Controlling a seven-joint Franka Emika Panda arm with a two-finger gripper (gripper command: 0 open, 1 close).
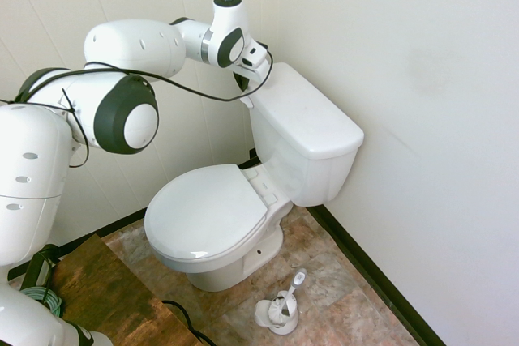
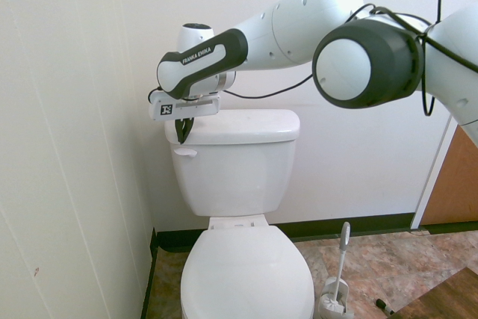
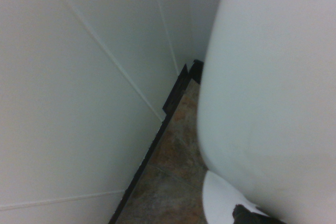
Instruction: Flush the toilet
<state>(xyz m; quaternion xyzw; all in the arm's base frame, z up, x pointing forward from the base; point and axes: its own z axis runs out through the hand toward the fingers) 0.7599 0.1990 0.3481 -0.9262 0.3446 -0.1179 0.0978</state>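
The white toilet [image 1: 207,212] stands in the corner with its oval lid down, and its boxy tank [image 1: 304,131] is against the back wall. The small white flush lever [image 2: 185,152] sticks out from the tank's front, near the corner by the panelled side wall. My gripper [image 2: 181,134] points down at that corner of the tank [image 2: 235,166], its dark fingers drawn together just above the lever and holding nothing. In the first exterior view the gripper [image 1: 243,84] sits against the tank's far corner. The wrist view shows the tank's white side [image 3: 268,103].
The panelled side wall [image 2: 67,147] is very close beside the gripper. A white toilet brush in its holder [image 1: 282,305] stands on the brown tile floor beside the toilet, on the side away from the panelled wall. A wooden board [image 1: 97,289] lies near the arm's base.
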